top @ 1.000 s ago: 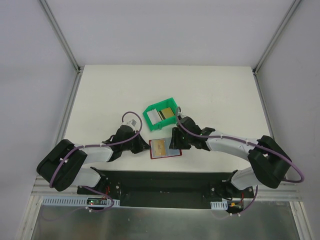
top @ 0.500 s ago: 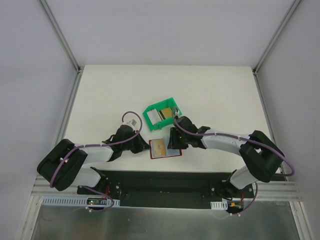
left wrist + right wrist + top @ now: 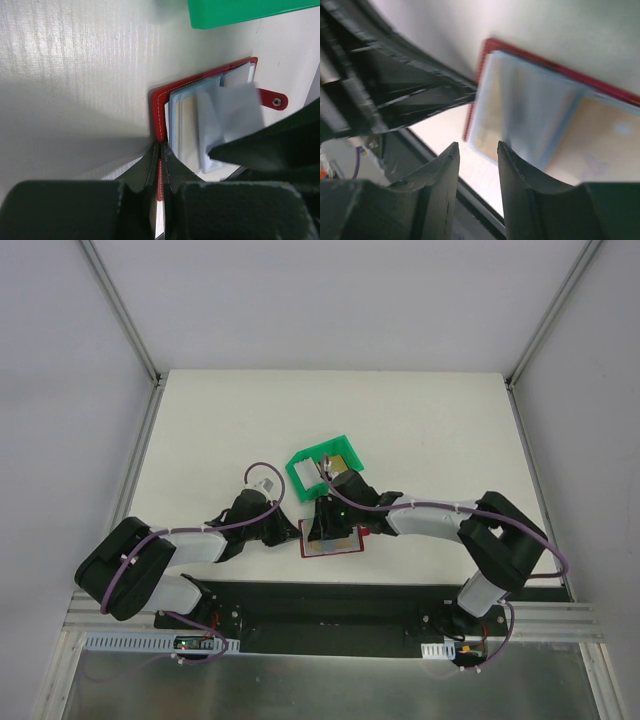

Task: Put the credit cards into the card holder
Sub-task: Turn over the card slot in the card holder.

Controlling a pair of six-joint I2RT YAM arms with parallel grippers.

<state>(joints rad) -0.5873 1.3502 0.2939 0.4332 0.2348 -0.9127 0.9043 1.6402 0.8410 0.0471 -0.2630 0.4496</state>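
The card holder [image 3: 346, 540] lies open near the table's front edge, dark red with pale blue-grey pockets [image 3: 187, 120]. My left gripper [image 3: 161, 150] is shut on its red left edge [image 3: 159, 107]. The right gripper [image 3: 476, 150] hovers over the open holder [image 3: 485, 55], open with nothing between its fingers. Its dark finger [image 3: 270, 145] touches a raised pale pocket leaf [image 3: 235, 112]. A golden credit card [image 3: 592, 132] sits in a pocket. Another golden card [image 3: 343, 461] lies in the green bin; my right arm hides a small part of the bin's contents.
The green plastic bin [image 3: 303, 475] stands just behind the holder, and its corner [image 3: 240, 12] shows in the left wrist view. The table's front edge and a dark base rail [image 3: 330, 600] run directly below the holder. Both arms crowd round it.
My right gripper has moved left, from the holder's right side to above its middle, and its jaws have narrowed a little. The left gripper has kept its hold on the edge.
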